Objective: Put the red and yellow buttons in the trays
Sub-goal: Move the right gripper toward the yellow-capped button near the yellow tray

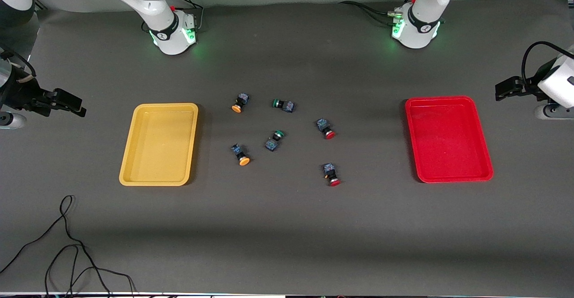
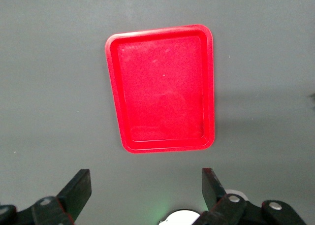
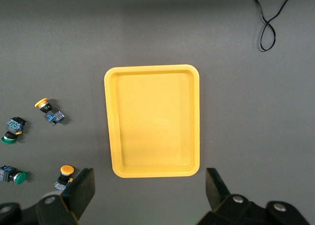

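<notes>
The yellow tray (image 1: 158, 106) lies empty toward the right arm's end, and the red tray (image 1: 441, 99) lies empty toward the left arm's end. Between them lie two yellow buttons (image 1: 239, 103) (image 1: 241, 155) and two red buttons (image 1: 326, 128) (image 1: 331, 174). My right gripper (image 1: 71, 104) is open and empty, up in the air past the yellow tray's outer side. In the right wrist view it (image 3: 147, 188) looks down on the yellow tray (image 3: 152, 121) and both yellow buttons (image 3: 47, 110) (image 3: 64, 175). My left gripper (image 1: 506, 89) (image 2: 145, 188) is open and empty above the table beside the red tray (image 2: 162, 87).
Two green-capped switches (image 1: 282, 105) (image 1: 274, 139) lie among the buttons. A black cable (image 1: 67, 244) loops on the table near the front camera at the right arm's end. The arm bases (image 1: 172, 33) (image 1: 417, 29) stand along the table's back.
</notes>
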`<state>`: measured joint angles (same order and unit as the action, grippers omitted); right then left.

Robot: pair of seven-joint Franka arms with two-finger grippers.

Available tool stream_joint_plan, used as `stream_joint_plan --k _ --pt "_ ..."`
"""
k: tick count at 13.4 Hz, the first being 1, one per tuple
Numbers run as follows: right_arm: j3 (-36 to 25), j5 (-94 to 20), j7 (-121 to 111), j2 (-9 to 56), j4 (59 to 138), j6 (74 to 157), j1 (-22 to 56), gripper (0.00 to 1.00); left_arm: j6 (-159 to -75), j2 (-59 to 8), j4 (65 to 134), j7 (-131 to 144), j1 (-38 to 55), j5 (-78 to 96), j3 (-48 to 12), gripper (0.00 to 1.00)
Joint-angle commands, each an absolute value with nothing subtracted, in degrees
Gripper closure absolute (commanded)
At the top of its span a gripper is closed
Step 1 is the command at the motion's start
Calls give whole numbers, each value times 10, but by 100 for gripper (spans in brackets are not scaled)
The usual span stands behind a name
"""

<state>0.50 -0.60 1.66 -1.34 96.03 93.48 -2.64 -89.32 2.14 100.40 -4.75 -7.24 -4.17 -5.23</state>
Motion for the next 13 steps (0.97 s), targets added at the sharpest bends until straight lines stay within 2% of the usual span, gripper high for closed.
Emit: stream_joint_plan --k 1,7,11,13 --pt "9 8 21 -19 962 932 -27 0 -874 15 987 -57 -83 -37 -56 0" --pt "11 7 23 -18 965 932 -23 0 -874 13 979 -58 -84 -37 -55 0" --pt "12 -8 129 -35 1035 945 39 0 -873 8 980 -57 -83 -37 -54 0" --pt "11 -28 225 -62 1097 985 100 0 -874 3 979 -57 -83 -37 -54 0"
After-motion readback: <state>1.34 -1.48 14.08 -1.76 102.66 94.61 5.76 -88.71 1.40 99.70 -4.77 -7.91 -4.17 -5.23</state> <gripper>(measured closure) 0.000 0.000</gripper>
